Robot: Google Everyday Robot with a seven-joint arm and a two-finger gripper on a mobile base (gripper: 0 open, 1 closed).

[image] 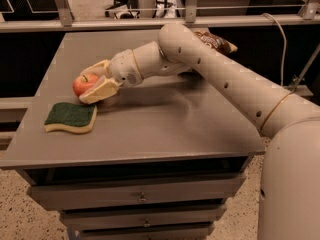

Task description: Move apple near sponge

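Observation:
The red-orange apple (82, 83) sits between my gripper's two pale fingers at the left of the grey table (165, 124), close to the tabletop. My gripper (92, 81) is opening around the apple, one finger (99, 90) in front of it and one behind. The sponge (70, 117), dark green on top with pale yellow foam below, lies flat just in front of the apple, near the table's left front edge, a small gap apart from it.
A brown chip bag (215, 41) lies at the back right of the table, partly hidden behind my arm (225, 79). Drawers (142, 196) run below the tabletop. A metal rail (150, 21) crosses behind the table.

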